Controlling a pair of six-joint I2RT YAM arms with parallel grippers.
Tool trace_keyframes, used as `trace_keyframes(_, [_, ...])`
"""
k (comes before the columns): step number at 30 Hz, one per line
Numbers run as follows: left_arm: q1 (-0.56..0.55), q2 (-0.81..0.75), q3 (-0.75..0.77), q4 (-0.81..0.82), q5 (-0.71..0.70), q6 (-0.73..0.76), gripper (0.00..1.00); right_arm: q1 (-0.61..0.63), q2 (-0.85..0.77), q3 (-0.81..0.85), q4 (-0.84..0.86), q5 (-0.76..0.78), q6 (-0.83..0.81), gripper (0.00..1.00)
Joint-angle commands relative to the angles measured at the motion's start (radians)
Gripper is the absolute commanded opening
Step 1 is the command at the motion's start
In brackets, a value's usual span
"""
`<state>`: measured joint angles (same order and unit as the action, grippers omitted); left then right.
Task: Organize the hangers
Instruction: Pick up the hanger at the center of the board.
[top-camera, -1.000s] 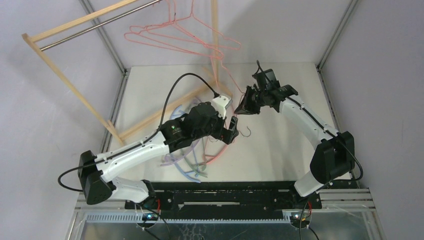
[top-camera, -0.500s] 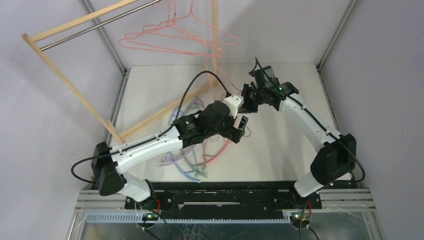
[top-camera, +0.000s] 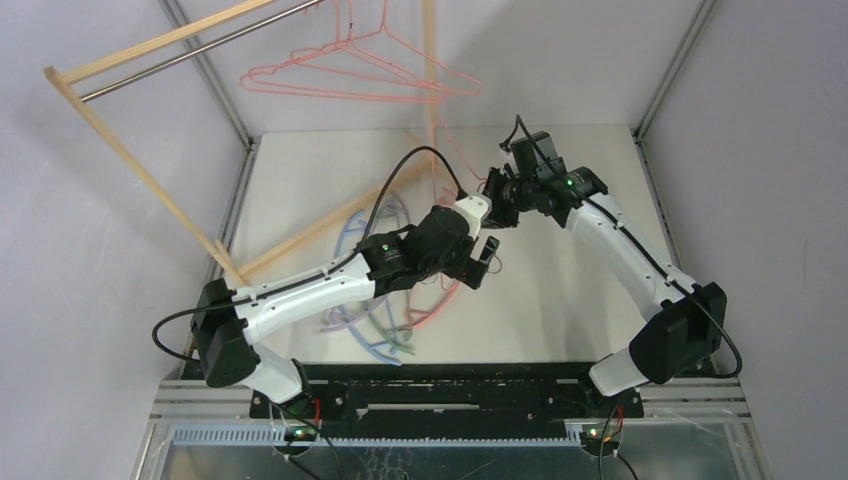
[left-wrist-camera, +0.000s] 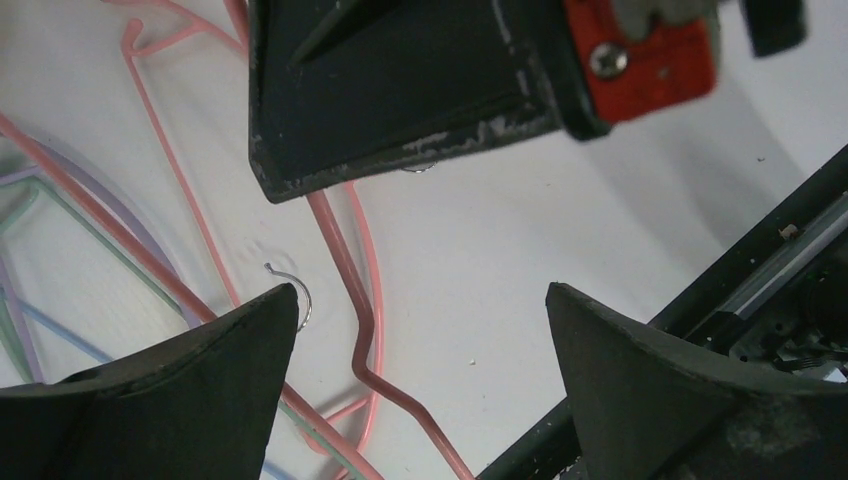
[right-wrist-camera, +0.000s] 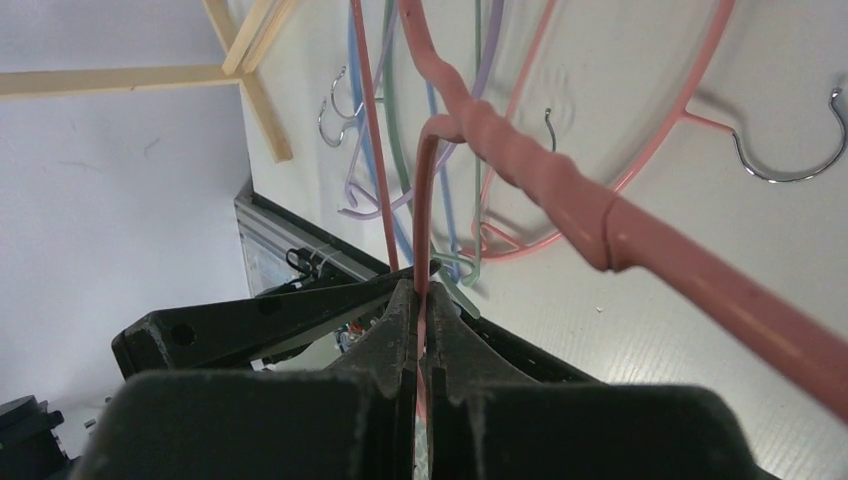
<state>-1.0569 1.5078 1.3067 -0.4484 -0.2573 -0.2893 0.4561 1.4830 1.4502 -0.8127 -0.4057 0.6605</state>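
Currently both of my grippers sit over the middle of the table (top-camera: 580, 290), close together. My right gripper (right-wrist-camera: 418, 290) has its fingers pressed together on a thin strand of a pink hanger (right-wrist-camera: 424, 200); from the right wrist view that strand rises from the fingers and bends into a thicker pink bar crossing toward the lower right. My left gripper (left-wrist-camera: 420, 295) is spread wide just beside and below the right one, holding nothing. In the left wrist view the pink hanger's bar (left-wrist-camera: 342, 260) runs down between my left fingers without touching either, and a small metal hook (left-wrist-camera: 303, 300) lies on the table by one fingertip. The remaining loose hangers (top-camera: 378, 318), lilac, green, blue and pink, lie overlapped on the table toward the near edge, left of centre. More pink-red wire hangers (top-camera: 360, 75) hang on the rod (top-camera: 200, 48) of the wooden rack (top-camera: 140, 165) at the far left corner.
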Motion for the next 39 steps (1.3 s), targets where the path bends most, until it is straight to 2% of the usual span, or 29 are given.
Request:
trace_keyframes(1, [0.013,0.011,-0.006,-0.065,-0.063,-0.005,0.98,0.013,-0.088,0.012,0.016,-0.068,0.014,0.0])
trace_keyframes(2, [0.013,0.012,-0.013,-0.06,-0.062,-0.001,0.94,0.015,-0.092,0.01,0.015,-0.075,0.016,0.0])
trace_keyframes(4, [0.017,0.01,-0.032,-0.046,-0.048,0.014,0.64,0.017,-0.099,0.008,0.016,-0.087,0.017,0.0])
trace_keyframes(6, [0.021,0.003,-0.046,-0.041,-0.073,0.008,0.2,0.017,-0.107,0.007,0.014,-0.094,0.017,0.0])
trace_keyframes(7, [0.023,0.001,-0.049,-0.049,-0.096,-0.001,0.03,0.017,-0.111,0.006,0.011,-0.095,0.017,0.0])
trace_keyframes(8, [0.024,-0.002,-0.05,-0.055,-0.114,-0.006,0.0,0.017,-0.115,0.006,0.011,-0.094,0.017,0.0])
trace_keyframes(15, [0.039,-0.054,-0.12,-0.03,-0.112,-0.002,0.0,0.016,-0.122,0.006,-0.004,-0.108,0.002,0.0])
trace_keyframes(19, [0.09,-0.098,-0.176,-0.024,-0.09,-0.016,0.0,0.008,-0.147,-0.025,-0.021,-0.137,-0.042,0.14])
trace_keyframes(22, [0.116,-0.131,-0.213,-0.028,-0.073,-0.01,0.0,-0.002,-0.192,-0.061,-0.064,-0.096,-0.093,0.3])
trace_keyframes(24, [0.12,-0.158,-0.246,-0.019,-0.05,-0.001,0.0,-0.031,-0.224,-0.091,-0.103,-0.06,-0.124,0.37])
trace_keyframes(26, [0.12,-0.175,-0.277,-0.017,-0.021,-0.002,0.0,-0.076,-0.258,-0.125,-0.14,-0.017,-0.146,0.73])
trace_keyframes(27, [0.12,-0.177,-0.29,-0.015,0.009,0.003,0.0,-0.115,-0.281,-0.141,-0.152,-0.002,-0.153,0.78])
trace_keyframes(31, [0.117,-0.199,-0.334,-0.009,0.156,0.023,0.0,-0.199,-0.329,-0.177,-0.171,0.1,-0.159,0.83])
trace_keyframes(39, [0.098,-0.306,-0.293,-0.061,0.432,0.056,0.0,-0.215,-0.298,-0.18,-0.177,0.276,-0.177,0.83])
